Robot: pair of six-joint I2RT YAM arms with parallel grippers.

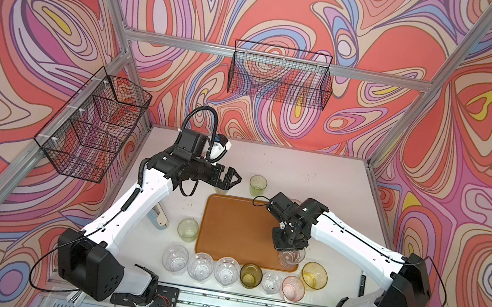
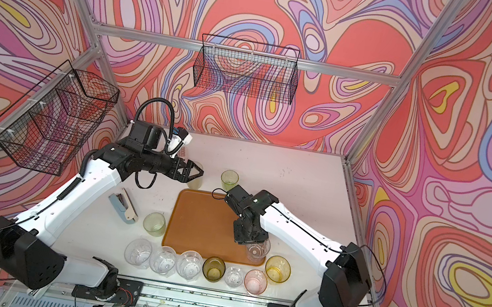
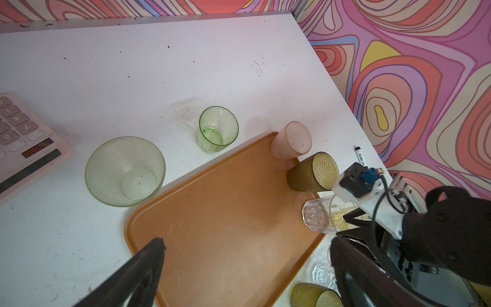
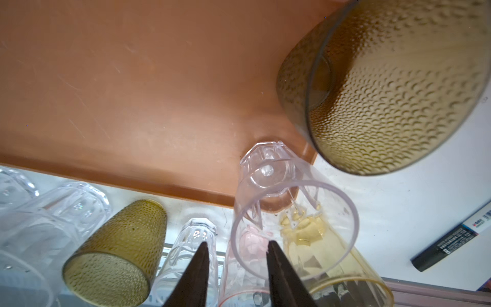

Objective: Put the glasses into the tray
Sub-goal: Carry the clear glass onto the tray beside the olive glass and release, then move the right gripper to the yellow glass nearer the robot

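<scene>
white table [image 1: 303, 171]: right end effector [image 4: 235, 249] spread astride clear glass [image 4: 287, 212] rim on tray [image 1: 235, 227] corner; left end effector [image 1: 230, 179] spread, empty.

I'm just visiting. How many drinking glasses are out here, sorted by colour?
Clear glasses: 5
Green glasses, bright or pale: 3
Olive-brown glasses: 2
Pink glasses: 2
Amber glass: 1
Total: 13
</scene>
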